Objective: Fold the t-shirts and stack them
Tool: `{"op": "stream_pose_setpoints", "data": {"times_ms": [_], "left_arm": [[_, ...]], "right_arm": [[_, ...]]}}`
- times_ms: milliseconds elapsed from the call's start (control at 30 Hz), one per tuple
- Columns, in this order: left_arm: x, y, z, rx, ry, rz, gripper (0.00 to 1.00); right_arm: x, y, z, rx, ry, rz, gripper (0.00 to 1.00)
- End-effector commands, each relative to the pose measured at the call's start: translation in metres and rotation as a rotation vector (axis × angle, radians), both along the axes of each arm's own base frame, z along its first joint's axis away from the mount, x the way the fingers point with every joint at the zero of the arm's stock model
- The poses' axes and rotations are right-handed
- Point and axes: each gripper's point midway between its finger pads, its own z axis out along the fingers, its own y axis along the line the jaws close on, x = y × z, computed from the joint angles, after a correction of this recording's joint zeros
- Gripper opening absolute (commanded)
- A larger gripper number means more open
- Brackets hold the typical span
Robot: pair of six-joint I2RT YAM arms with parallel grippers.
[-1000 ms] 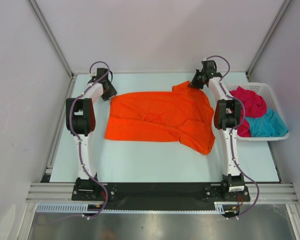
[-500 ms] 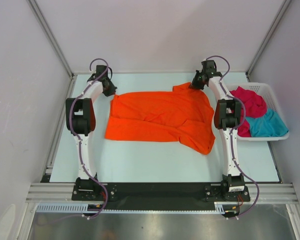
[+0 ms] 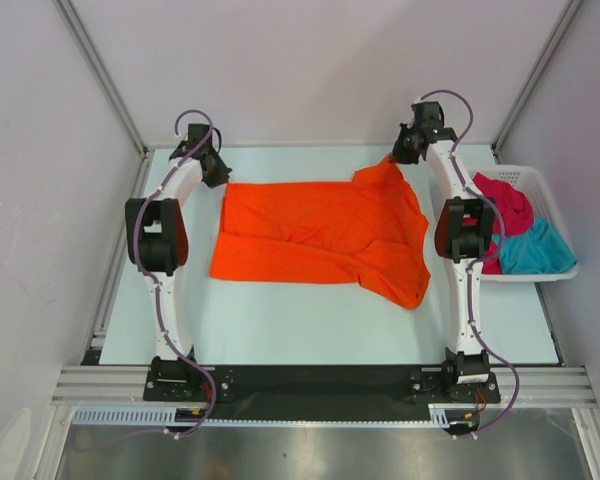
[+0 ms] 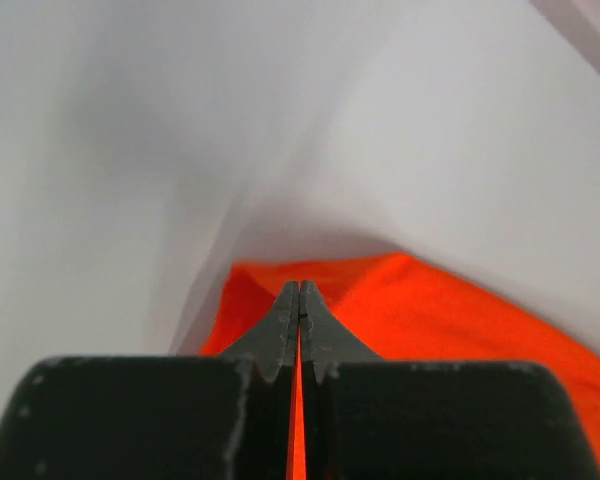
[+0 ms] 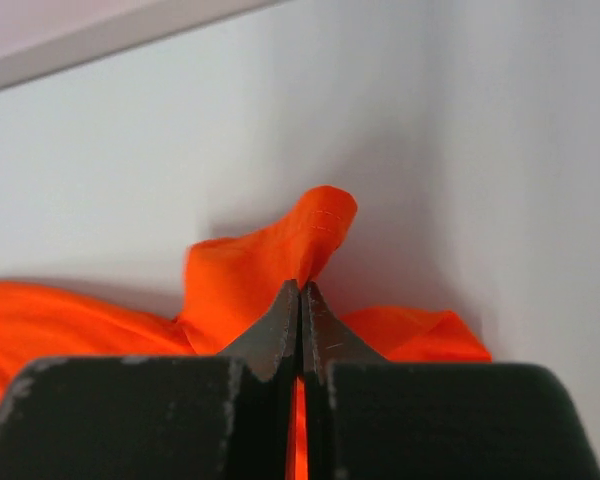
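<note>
Orange t-shirt point(image 3: 320, 235) on pale table point(image 3: 280, 320)

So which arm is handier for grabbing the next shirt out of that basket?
Right. The white basket holding the crimson t-shirt and teal t-shirt sits beside the right arm; the left arm is across the table. The right claw must first release the orange t-shirt.

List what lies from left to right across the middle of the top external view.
Left arm → orange t-shirt → right arm → white basket, holding the crimson t-shirt and the teal t-shirt.
</note>
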Motion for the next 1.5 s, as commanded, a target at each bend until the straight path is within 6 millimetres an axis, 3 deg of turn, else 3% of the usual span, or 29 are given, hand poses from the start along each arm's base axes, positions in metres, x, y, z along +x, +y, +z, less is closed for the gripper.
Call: {"op": "stream_pose_setpoints", "data": {"times_ms": [0,133,233,267,300,500,800,833,867,933,967,1100,1300,1467], "left_arm": [[0.002,0.006,0.082,0.0,-0.149,-0.005,0.0],[-0.008,0.007,0.099,0.001,-0.17,-0.011,0.0],[-0.021,0.01,0.107,0.0,-0.17,-0.006,0.0],[-0.027,0.011,0.099,0.0,-0.15,-0.002,0.0],[-0.031,0.012,0.107,0.001,-0.164,0.001,0.0],[-0.055,0.014,0.093,-0.005,-0.127,0.006,0.0],[-0.088,0.012,0.071,-0.018,-0.076,-0.002,0.0],[-0.092,0.012,0.067,-0.016,-0.069,-0.004,0.0],[-0.095,0.012,0.07,-0.016,-0.075,-0.004,0.0],[-0.101,0.013,0.068,-0.012,-0.069,-0.004,0.0],[-0.102,0.013,0.071,-0.01,-0.076,-0.004,0.0],[-0.11,0.013,0.074,-0.01,-0.082,-0.007,0.0],[-0.126,0.013,0.073,-0.014,-0.079,-0.006,0.0],[-0.145,0.013,0.06,-0.014,-0.05,-0.006,0.0]], "right_arm": [[-0.003,-0.018,0.089,-0.054,-0.149,-0.014,0.0],[-0.012,-0.017,0.102,-0.06,-0.157,-0.005,0.0],[-0.023,-0.013,0.098,-0.068,-0.132,0.012,0.0],[-0.028,-0.012,0.091,-0.073,-0.111,0.017,0.0],[-0.033,-0.01,0.095,-0.076,-0.11,0.02,0.0],[-0.062,-0.011,0.071,-0.104,-0.032,0.04,0.0],[-0.113,-0.017,0.066,-0.155,0.014,0.032,0.0],[-0.123,-0.016,0.058,-0.163,0.039,0.039,0.0],[-0.128,-0.018,0.067,-0.175,0.022,0.029,0.0],[-0.14,-0.018,0.062,-0.187,0.04,0.03,0.0],[-0.143,-0.018,0.071,-0.194,0.022,0.026,0.0],[-0.163,-0.016,0.077,-0.204,0.022,0.025,0.0],[-0.19,-0.016,0.071,-0.212,0.054,0.025,0.0],[-0.211,-0.015,0.065,-0.208,0.078,0.028,0.0]]}}
